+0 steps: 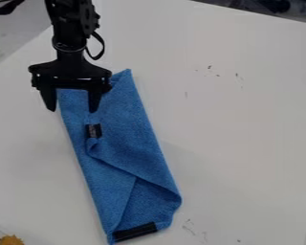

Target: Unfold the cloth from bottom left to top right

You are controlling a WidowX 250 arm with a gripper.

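- A blue cloth (139, 129) lies folded into a long, narrow shape on the white table (245, 129), left of centre in the camera view, its upper end beneath the black claw (72, 110).
- The claw hangs over that upper end with its two fingers spread wide and nothing gripped; one fingertip sits just outside the cloth's left edge, the other over the fabric. Whether either touches down is impossible to tell.
- Most of the cloth stretches below the claw in the view, its long axis running from the upper left to the lower middle, closer to upright than level.
- The upper end rises to a pointed corner right of the claw; the lower end carries a black band (135, 231), set at a slant.
- A small black tag (93, 131) shows below the right-hand fingertip in the view, and a loose flap folds diagonally across the lower half.
- The claw's body covers part of the upper edge, the folds conceal inner layers, and the lowest tip nearly meets the view's bottom edge.
- The robot arm (70, 36) enters from the top, a cable (103, 47) looping at its side.
- At the lower left corner, a yellow-orange object (12, 240) is cut off, too partial to identify.
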